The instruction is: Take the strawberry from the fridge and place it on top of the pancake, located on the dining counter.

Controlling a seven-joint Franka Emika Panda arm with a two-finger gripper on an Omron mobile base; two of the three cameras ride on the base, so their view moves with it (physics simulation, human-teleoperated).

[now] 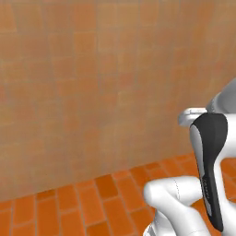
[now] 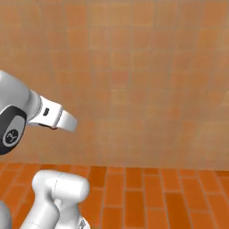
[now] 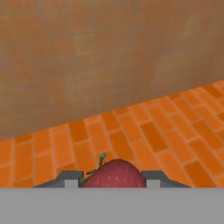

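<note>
In the hand view the strawberry (image 3: 114,175) sits between my two dark fingertips, its red body and small green stem poking up at the bottom. My gripper (image 3: 113,180) is shut on it. Beyond the berry lie an orange brick floor and a tan tiled wall. The fridge, the pancake and the dining counter are out of view. In the base views the white arm is folded close to the base, with the hand (image 2: 56,116) pointing toward the wall.
A tan tiled wall (image 1: 92,83) stands close in front of the base. Orange brick floor (image 2: 147,197) runs along its foot.
</note>
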